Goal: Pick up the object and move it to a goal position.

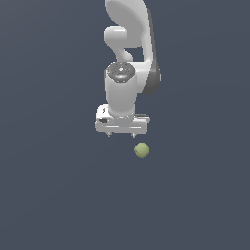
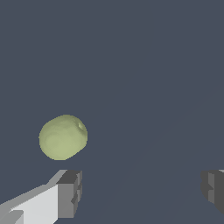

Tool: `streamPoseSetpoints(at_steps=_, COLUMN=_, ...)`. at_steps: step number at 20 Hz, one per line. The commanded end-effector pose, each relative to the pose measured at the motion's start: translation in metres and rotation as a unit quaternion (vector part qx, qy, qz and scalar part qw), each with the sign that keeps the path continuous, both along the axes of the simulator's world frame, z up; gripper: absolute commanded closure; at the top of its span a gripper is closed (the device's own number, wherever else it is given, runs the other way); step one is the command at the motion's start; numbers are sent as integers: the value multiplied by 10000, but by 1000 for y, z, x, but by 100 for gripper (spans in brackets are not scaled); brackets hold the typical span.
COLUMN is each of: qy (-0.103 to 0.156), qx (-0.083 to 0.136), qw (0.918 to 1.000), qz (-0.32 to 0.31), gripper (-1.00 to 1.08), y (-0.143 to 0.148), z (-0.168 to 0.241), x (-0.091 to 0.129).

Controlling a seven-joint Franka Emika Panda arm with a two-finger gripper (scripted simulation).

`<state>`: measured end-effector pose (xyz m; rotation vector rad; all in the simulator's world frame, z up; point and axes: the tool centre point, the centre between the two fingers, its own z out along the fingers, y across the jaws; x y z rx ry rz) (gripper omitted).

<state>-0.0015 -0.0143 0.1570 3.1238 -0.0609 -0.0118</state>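
Note:
The object is a small olive-green, slightly lumpy ball [image 1: 141, 150] lying on the dark grey floor, just below and to the exterior view's right of the white hand. In the wrist view the ball [image 2: 63, 137] lies apart from the fingers, close beyond one grey fingertip [image 2: 70, 193], not between them. My gripper [image 1: 121, 134] points down, its jaws wide apart and empty; in the wrist view [image 2: 142, 192] both fingertips show with bare floor between them. The gripper does not touch the ball.
The white arm [image 1: 129, 44] rises behind the hand toward the top of the exterior view. The dark grey floor [image 1: 49, 195] fills everything else in both views. No goal marker shows.

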Motion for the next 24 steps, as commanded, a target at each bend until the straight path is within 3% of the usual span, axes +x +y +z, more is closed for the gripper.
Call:
streamPoseSetpoints(at_steps=1, qy=0, qx=0, qw=10000, qz=0, gripper=-92, y=0, z=0, x=0)
streamPoseSetpoints(at_steps=10, qy=331, qx=39, qw=9992, qz=-209, gripper=-92, y=-18, z=-25, x=-18)
streamPoseSetpoints(at_steps=17, qy=300, qx=36, qw=9995, qz=-38, gripper=-92, y=-11, z=-26, x=-15)
streamPoseSetpoints(at_steps=24, qy=233, qx=36, qw=9974, qz=678, gripper=-92, y=15, z=-36, x=-8)
